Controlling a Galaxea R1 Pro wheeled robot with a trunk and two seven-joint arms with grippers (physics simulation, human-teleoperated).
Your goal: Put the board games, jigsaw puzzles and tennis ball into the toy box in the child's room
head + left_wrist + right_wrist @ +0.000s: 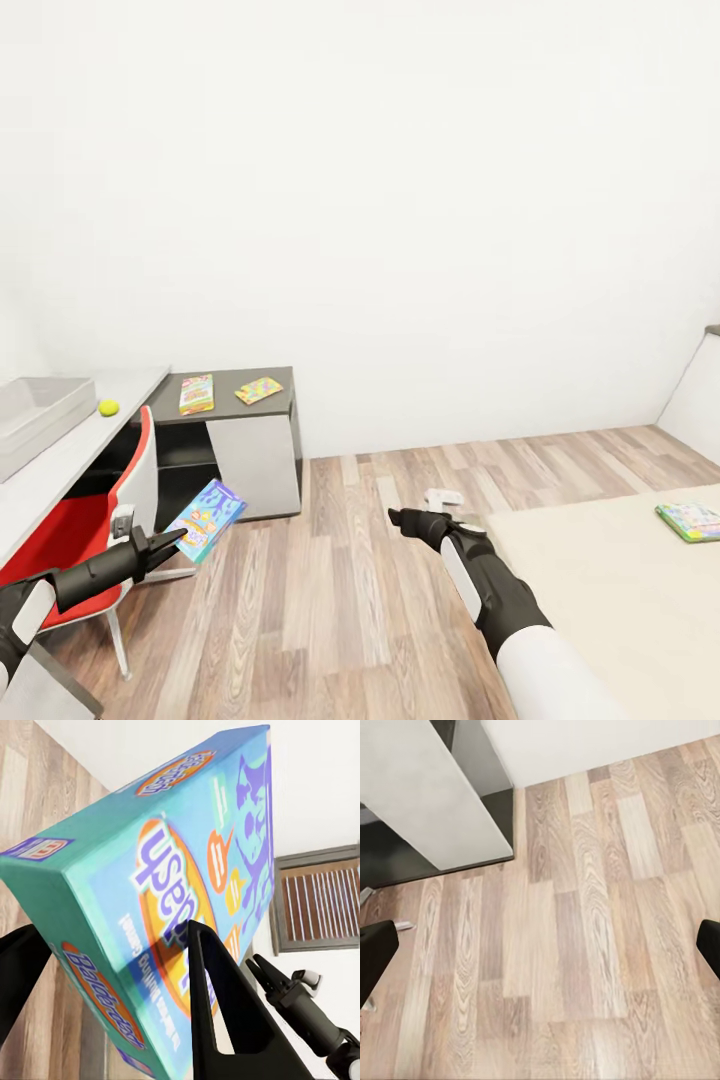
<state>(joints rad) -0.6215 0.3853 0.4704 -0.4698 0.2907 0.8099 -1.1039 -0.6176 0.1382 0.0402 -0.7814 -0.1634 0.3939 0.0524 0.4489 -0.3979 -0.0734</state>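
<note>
Sitting at the left end of the pale surface (60, 470), the grey toy box (35, 410) had the tennis ball (108, 407) just beside it, though its inside could not be seen. The left gripper (172, 545) had its fingers (225, 1020) clamped on the blue board game (206, 519) above the wood floor (330, 580), while the right gripper (400, 517) hung with fingers (375, 960) spread wide and nothing between them. A red-and-yellow board game (196, 393) and a puzzle (259, 389) lay on the dark cabinet (235, 440), and a green board game (690, 521) lay on the bed (610, 580).
</note>
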